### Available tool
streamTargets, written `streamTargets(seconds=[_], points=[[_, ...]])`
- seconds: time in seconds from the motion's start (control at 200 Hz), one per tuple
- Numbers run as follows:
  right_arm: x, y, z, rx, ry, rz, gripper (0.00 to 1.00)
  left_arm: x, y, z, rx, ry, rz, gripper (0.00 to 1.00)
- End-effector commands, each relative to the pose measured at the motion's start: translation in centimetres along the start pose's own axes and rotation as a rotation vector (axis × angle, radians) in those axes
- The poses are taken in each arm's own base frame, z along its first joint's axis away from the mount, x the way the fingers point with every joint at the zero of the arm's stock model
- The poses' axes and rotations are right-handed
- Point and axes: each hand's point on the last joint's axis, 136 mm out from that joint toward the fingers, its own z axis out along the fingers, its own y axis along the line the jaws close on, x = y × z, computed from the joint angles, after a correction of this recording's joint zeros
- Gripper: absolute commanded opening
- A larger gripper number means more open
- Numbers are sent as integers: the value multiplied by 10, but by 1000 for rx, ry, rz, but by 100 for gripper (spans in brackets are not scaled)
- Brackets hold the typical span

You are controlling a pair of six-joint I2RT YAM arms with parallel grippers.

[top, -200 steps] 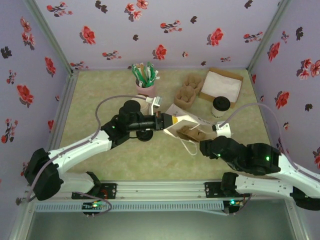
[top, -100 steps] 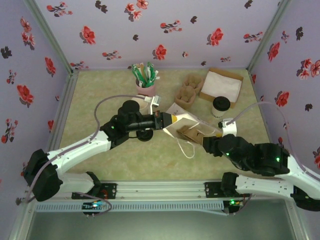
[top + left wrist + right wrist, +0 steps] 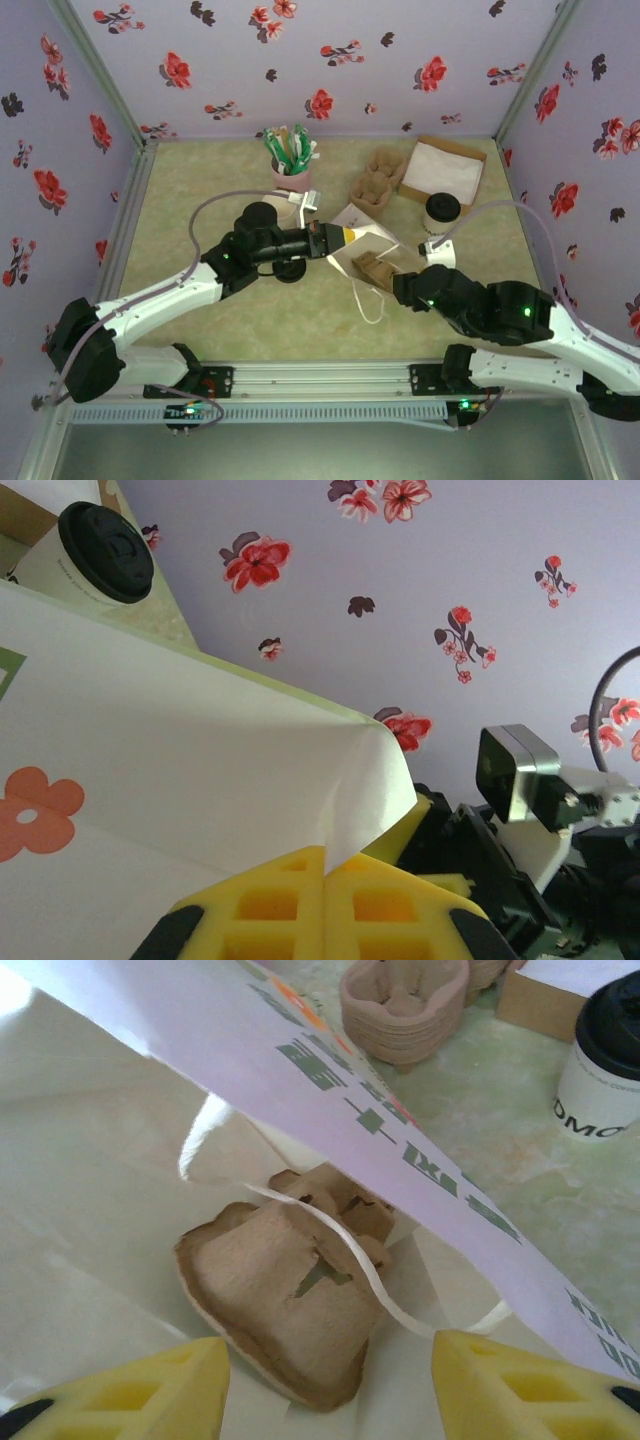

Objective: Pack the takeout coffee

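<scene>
Standing upright, lid up: takeout coffee (image 3: 441, 212) | left gripper (image 3: 325, 868) pinches paper bag (image 3: 200, 770)

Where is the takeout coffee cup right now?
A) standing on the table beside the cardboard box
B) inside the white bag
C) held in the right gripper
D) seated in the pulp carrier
A: the takeout coffee cup stands upright on the table beside the cardboard box, outside the white bag.

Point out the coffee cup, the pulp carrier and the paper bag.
coffee cup (image 3: 442, 206): top external view, dark lid.
pulp carrier (image 3: 252, 1280): right wrist view, brown side.
paper bag (image 3: 200, 750): left wrist view, white panel.
</scene>
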Motion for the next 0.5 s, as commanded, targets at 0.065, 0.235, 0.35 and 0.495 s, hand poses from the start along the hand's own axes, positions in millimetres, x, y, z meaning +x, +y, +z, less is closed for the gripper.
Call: streamTargets(seconds=[0.065, 0.235, 0.35, 0.495], points=[[7, -12, 14, 55, 13, 23, 57, 2, -9, 0, 42, -5, 11, 0], [11, -9, 22, 68, 41, 7, 56, 2, -8, 1, 43, -1, 8, 0], [3, -23, 6, 98, 10, -1, 57, 2, -9, 0, 40, -1, 15, 0], [2, -4, 18, -16, -48, -13, 57, 3, -7, 3, 48, 3, 4, 0]])
